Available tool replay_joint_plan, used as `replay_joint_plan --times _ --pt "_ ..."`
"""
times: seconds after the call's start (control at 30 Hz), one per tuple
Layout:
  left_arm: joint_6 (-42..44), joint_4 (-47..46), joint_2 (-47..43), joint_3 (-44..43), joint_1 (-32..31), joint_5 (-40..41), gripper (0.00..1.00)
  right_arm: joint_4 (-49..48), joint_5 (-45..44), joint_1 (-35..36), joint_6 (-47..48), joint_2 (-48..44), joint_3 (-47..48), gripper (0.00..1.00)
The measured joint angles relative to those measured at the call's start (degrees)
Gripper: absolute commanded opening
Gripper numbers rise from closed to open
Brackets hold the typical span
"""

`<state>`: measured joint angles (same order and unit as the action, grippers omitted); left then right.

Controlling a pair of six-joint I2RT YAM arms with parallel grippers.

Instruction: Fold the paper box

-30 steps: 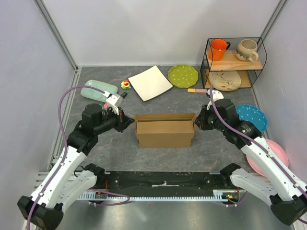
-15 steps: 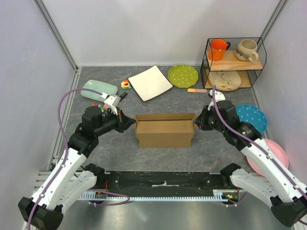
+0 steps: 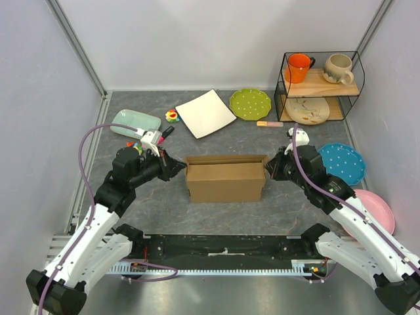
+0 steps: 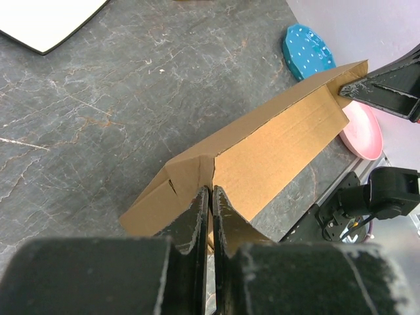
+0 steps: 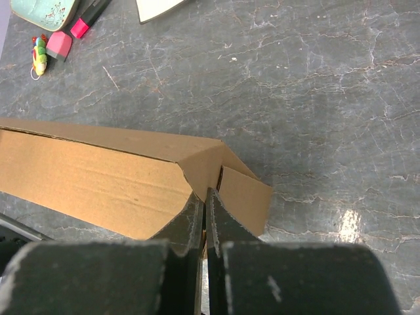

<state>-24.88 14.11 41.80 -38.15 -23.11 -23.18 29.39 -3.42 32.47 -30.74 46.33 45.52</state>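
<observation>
So the paper box sits on the counter between the jaws, left jaws and right jaws each pinched shut on one end. Mid-fold, I'd say. Next: tuck both ends inward.

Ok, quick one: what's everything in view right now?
box: 1, brown, table centre
square plate: 1, white, behind box
green plate: 1, dotted green, back centre
blue plate: 1, dotted blue, right
pink plate: 1, pink, near right
shelf: 1, black wire, back right
orange mug: 1, orange, top shelf
beige mug: 1, beige, top shelf
patterned plate: 1, cream, lower shelf
tray: 1, pale green, back left
toy: 1, multicoloured, left of square plate
marker: 1, black and pink, by tray
left hand: 1, black, shut on box's left end
right hand: 1, black, shut on box's right end
</observation>
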Motion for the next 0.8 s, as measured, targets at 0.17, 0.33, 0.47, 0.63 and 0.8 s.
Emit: replay_joint_plan --times 0.17,0.33,0.47,0.63,0.8 --pt "-0.7 -0.7 -0.5 0.7 0.0 0.4 0.07 -0.2 -1.5 0.9 0.1 -0.2 -0.4 0.00" --pt "-1.0 -1.5 -1.5 1.8 0.0 0.5 0.07 -0.2 -2.5 1.8 0.1 -1.3 -1.1 0.00" --pt "-1.7 -1.4 -1.8 1.9 0.0 0.6 0.06 -0.3 -2.7 2.1 0.1 -2.0 -1.6 0.00" --pt "-4.5 -0.9 -0.6 1.0 0.0 1.2 0.06 -0.4 -3.1 2.3 0.1 -2.0 -1.7 0.00" --pt "-8.1 -1.2 2.3 -0.5 0.0 1.2 0.06 -0.5 -3.9 2.4 0.1 -2.0 -1.8 0.00"
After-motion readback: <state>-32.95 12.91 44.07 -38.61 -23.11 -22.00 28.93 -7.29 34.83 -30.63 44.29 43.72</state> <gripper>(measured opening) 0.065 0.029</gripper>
